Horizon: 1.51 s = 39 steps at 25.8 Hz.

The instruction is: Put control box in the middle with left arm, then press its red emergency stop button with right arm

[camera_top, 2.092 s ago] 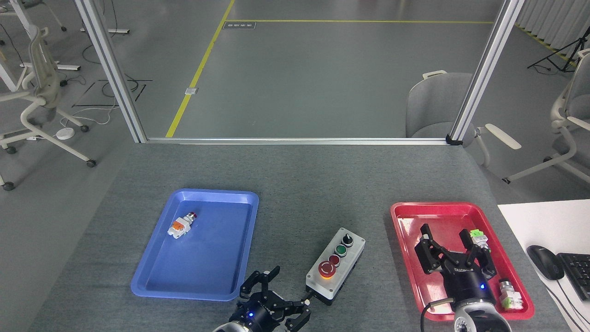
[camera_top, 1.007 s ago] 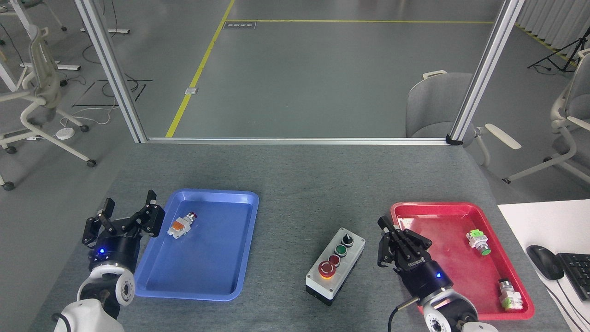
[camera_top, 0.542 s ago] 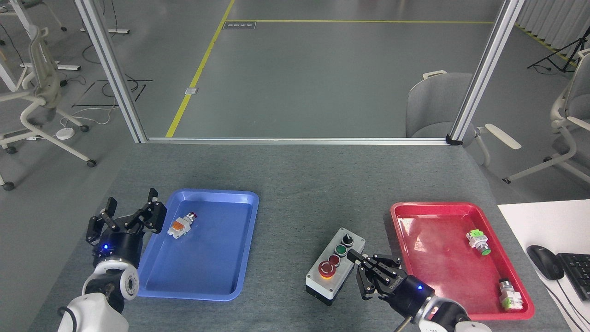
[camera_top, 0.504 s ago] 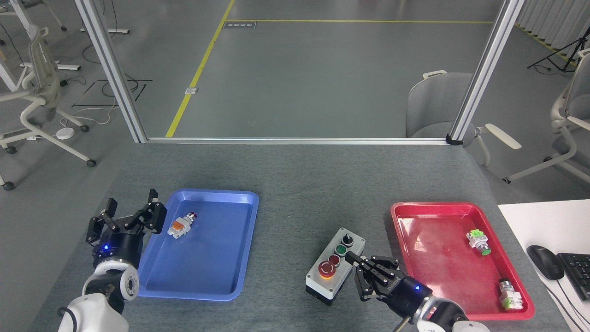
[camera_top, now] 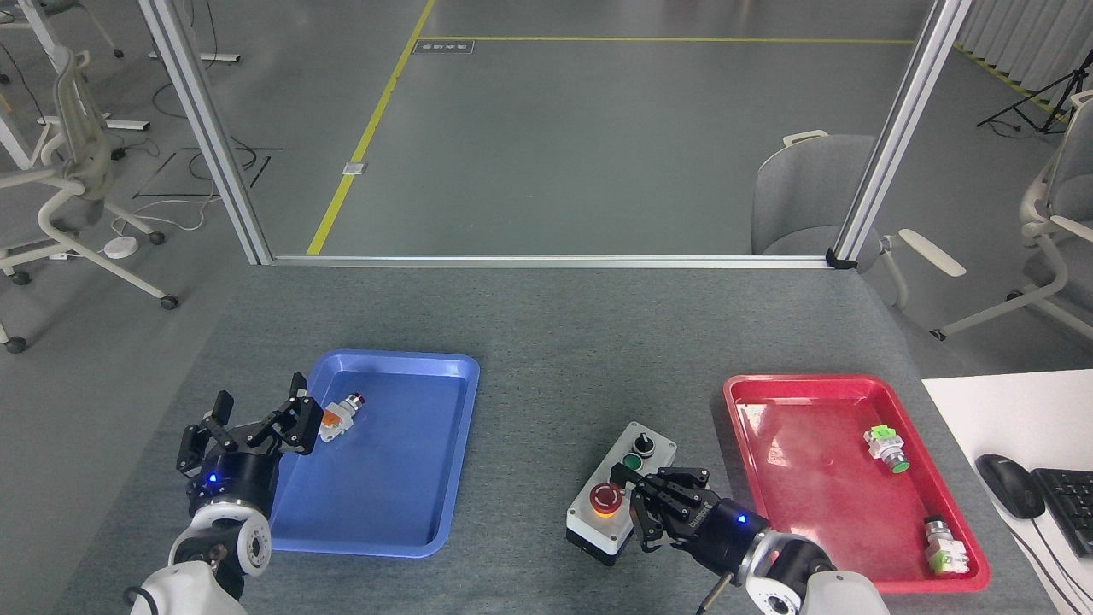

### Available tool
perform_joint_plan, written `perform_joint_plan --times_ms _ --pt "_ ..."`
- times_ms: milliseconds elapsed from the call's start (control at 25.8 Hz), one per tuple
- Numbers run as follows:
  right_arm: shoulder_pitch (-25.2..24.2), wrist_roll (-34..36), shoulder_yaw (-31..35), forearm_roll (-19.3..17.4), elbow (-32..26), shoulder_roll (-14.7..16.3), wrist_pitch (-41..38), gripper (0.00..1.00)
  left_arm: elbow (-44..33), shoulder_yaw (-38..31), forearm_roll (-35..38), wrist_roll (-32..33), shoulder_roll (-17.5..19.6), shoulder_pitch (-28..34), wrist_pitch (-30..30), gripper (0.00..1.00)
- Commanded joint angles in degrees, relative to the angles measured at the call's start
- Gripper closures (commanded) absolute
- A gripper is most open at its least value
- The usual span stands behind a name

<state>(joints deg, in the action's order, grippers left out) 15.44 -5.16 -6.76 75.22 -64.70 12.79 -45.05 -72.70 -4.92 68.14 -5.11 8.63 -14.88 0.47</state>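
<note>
The control box [camera_top: 598, 521] lies on the grey felt in the middle [camera_top: 546, 384] of the table, between the two trays. Its black knob [camera_top: 642, 444] and green button [camera_top: 632, 463] show. The red emergency stop button [camera_top: 605, 497] sits at its near end. My right gripper [camera_top: 636, 500] lies across the box, fingers drawn together and shut on nothing, tips right beside the emergency stop button and hiding the small red button. Whether they touch it I cannot tell. My left gripper [camera_top: 260, 412] stands open at the left rim of the blue tray.
The blue tray [camera_top: 384, 357] holds a loose orange-and-white switch [camera_top: 335, 420], just right of my left fingers. The red tray [camera_top: 803, 380] holds two green-tipped switches [camera_top: 884, 448] [camera_top: 939, 547]. A white desk [camera_top: 1008, 410] with a mouse [camera_top: 1010, 483] borders the right.
My right gripper has swung left from the red tray onto the box, ending beside the emergency stop. My left arm left the box and moved to the blue tray's left rim.
</note>
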Motion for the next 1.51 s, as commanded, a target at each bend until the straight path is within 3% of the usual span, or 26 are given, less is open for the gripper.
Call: perform_joint_plan --times_ms 0,271,504,736,775,852,891,968,1201,1317,1472 --pt "0.21 -0.12 -0.89 0.28 0.19 -0.22 0.05 1.00 0.10 0.00 0.06 0.10 -0.01 -0.06 -0.03 0.01" --pt "0.21 -0.29 -2.39 3.27 4.49 -0.66 0.05 1.00 0.10 0.35 0.06 -0.16 -1.07 0.90 -0.03 0.01" --pt "0.03 -0.55 -2.39 3.45 4.84 -0.83 0.05 1.00 0.81 1.50 0.15 -0.52 -6.08 2.40 -0.03 0.01" --pt "0.29 -0.12 -1.68 1.95 3.88 -0.83 2.69 1.00 1.42 2.11 1.65 -0.78 -6.08 2.75 -0.38 0.01" --pt "0.47 -0.03 -1.51 0.90 3.53 -0.92 3.83 0.96 1.42 2.11 1.47 -0.78 -6.16 2.75 -0.47 0.01" --pt "1.00 0.15 -1.33 -2.27 1.15 -0.75 6.38 0.74 1.51 2.02 0.68 -0.78 -6.43 2.66 -0.55 0.01" --pt "1.17 0.24 -0.80 -4.38 -0.69 -0.31 8.49 0.56 1.42 2.02 0.68 -0.78 -6.43 2.66 -0.55 0.01" --pt "1.17 0.24 2.27 -7.89 -4.21 0.40 14.29 0.01 1.42 2.02 0.68 -0.78 -6.43 2.66 -0.55 0.01" --pt "1.17 0.24 4.12 -18.88 -5.44 0.84 27.56 0.01 1.42 2.02 0.68 -0.78 -6.43 2.66 -0.55 0.01" --pt "1.17 0.15 5.08 -19.23 -5.44 2.51 33.01 0.01 1.42 2.02 0.68 -0.78 -6.43 2.66 -0.55 0.01" --pt "0.47 0.24 7.99 -18.97 -5.44 2.68 34.77 0.01 1.42 2.02 0.68 -0.78 -6.43 2.66 -0.55 0.01"
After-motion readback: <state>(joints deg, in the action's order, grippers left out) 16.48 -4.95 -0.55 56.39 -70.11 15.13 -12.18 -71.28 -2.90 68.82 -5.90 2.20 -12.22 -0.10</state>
